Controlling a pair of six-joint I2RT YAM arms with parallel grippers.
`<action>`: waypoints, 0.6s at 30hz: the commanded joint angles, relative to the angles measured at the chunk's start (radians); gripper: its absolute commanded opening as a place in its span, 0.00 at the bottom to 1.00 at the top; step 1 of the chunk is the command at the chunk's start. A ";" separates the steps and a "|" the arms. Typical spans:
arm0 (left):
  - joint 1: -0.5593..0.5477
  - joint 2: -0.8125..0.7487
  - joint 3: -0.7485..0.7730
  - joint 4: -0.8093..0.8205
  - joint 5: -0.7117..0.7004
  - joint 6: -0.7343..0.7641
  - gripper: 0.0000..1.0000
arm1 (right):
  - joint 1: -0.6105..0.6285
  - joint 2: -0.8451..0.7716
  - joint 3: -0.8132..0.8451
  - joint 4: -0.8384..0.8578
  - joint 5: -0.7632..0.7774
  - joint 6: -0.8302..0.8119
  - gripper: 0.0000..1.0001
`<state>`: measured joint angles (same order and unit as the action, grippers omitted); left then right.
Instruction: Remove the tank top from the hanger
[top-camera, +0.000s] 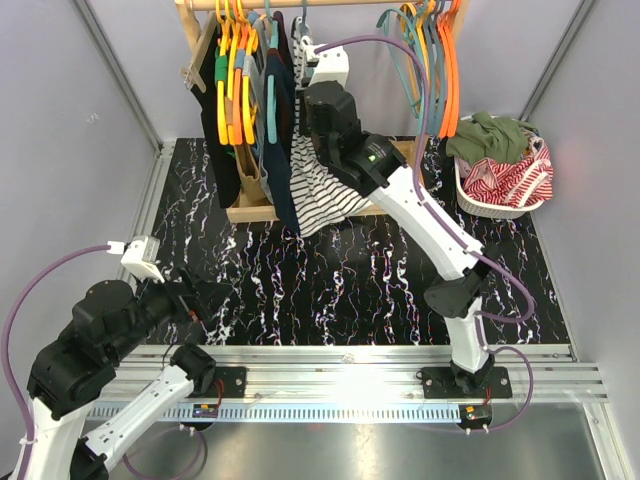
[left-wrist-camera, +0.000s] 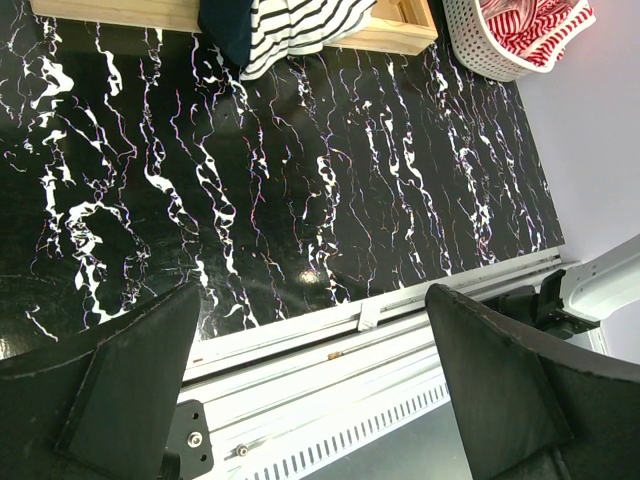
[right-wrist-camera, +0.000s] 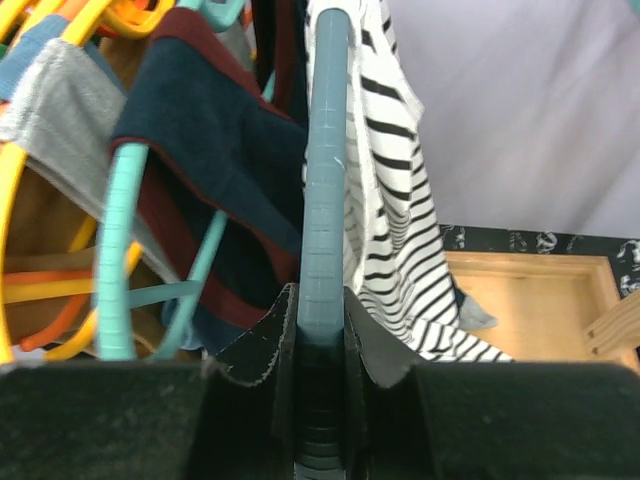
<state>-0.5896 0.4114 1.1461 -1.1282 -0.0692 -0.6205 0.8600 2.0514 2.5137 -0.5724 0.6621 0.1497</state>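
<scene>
A black-and-white striped tank top (top-camera: 322, 192) hangs from a blue-grey hanger (right-wrist-camera: 324, 190) on the wooden rack at the back; it also shows in the right wrist view (right-wrist-camera: 392, 210) and its hem in the left wrist view (left-wrist-camera: 295, 25). My right gripper (right-wrist-camera: 322, 320) is shut on the hanger's arm, up at the rack (top-camera: 312, 60). My left gripper (left-wrist-camera: 320, 380) is open and empty, high over the table's front left, far from the rack.
Several other garments on orange, yellow and teal hangers (top-camera: 240, 80) hang left of the striped top. Empty orange and teal hangers (top-camera: 435, 50) hang at the right. A white basket (top-camera: 500, 175) with red-striped and green clothes stands at the right. The rack's wooden base (top-camera: 400, 150) lies under the clothes.
</scene>
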 joint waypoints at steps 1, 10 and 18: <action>-0.006 0.004 0.030 0.036 -0.021 0.022 0.99 | -0.042 -0.137 -0.053 0.187 -0.030 -0.085 0.00; -0.010 0.015 0.046 0.041 -0.041 0.022 0.99 | -0.120 -0.353 -0.343 0.443 -0.191 -0.168 0.00; -0.013 0.046 0.060 0.057 -0.046 0.025 0.99 | -0.194 -0.522 -0.576 0.579 -0.325 -0.110 0.00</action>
<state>-0.5964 0.4297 1.1744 -1.1248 -0.0914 -0.6098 0.6853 1.6024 1.9419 -0.1936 0.3969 0.0200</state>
